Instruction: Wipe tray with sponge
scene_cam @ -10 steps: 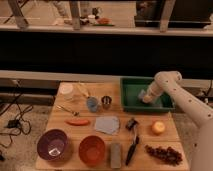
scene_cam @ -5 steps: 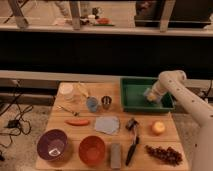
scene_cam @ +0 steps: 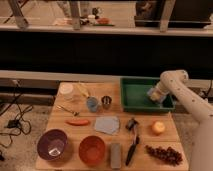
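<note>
The dark green tray (scene_cam: 135, 95) sits at the back right of the wooden table. My gripper (scene_cam: 154, 95) comes in on the white arm from the right and is down inside the tray, near its right end. It is shut on the pale blue sponge (scene_cam: 151, 93), which rests against the tray floor by the right rim.
In front of the tray lie a grey-blue cloth (scene_cam: 107, 125), a black brush (scene_cam: 132, 145), a yellow-orange fruit (scene_cam: 159, 128) and dark red grapes (scene_cam: 164, 154). A purple bowl (scene_cam: 52, 145), an orange bowl (scene_cam: 92, 149) and a grey-brown block (scene_cam: 115, 154) stand along the front. A blue cup (scene_cam: 92, 104) and a metal cup (scene_cam: 106, 102) stand left of the tray.
My gripper has slid a little to the right inside the tray with the sponge. Nothing else on the table has moved.
</note>
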Tool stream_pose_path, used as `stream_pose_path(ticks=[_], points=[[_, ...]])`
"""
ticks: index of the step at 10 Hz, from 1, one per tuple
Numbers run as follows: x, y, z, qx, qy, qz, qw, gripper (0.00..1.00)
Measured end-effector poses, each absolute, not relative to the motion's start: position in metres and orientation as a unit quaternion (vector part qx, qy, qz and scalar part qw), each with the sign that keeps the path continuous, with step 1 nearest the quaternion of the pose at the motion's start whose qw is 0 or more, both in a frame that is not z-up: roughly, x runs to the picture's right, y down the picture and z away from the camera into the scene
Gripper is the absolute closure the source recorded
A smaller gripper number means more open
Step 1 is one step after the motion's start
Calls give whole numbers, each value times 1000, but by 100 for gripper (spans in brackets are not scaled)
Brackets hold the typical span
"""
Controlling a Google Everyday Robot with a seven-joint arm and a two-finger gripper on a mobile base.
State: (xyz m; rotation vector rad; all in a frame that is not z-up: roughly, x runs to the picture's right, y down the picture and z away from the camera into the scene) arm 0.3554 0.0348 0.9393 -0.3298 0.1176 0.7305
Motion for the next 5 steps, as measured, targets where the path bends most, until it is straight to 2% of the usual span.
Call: stream_pose_path(ticks=[5], points=[[369,42,945,-166,83,365,912,100]])
